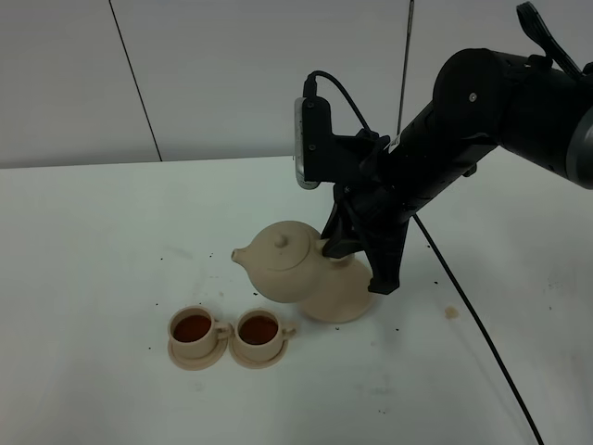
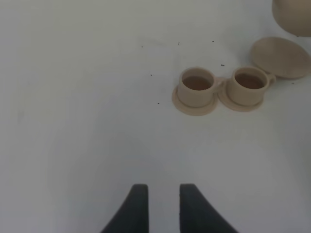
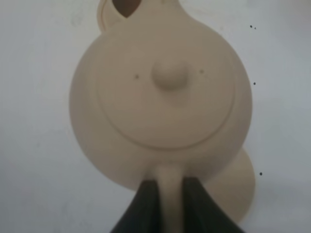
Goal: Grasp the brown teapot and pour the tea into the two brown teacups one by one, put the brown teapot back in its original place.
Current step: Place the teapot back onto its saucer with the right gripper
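The brown teapot [image 1: 283,262] hangs in the air, spout to the left, partly over the wide round saucer [image 1: 341,295]. My right gripper [image 1: 335,243] is shut on its loop handle [image 3: 168,194]; the right wrist view shows the domed lid and knob [image 3: 169,74] from above, with the saucer [image 3: 238,187] below. The two brown teacups [image 1: 195,329] [image 1: 259,330] stand side by side on their small saucers, both holding dark tea. The left wrist view shows both cups [image 2: 197,85] [image 2: 249,83] and the wide saucer [image 2: 279,57]. My left gripper [image 2: 159,206] is empty, fingers a little apart, over bare table.
The white table [image 1: 93,241] has small dark specks around the cups. A black cable [image 1: 482,324] trails from the right arm across the table at the right. A pale spot [image 1: 451,312] lies right of the saucer.
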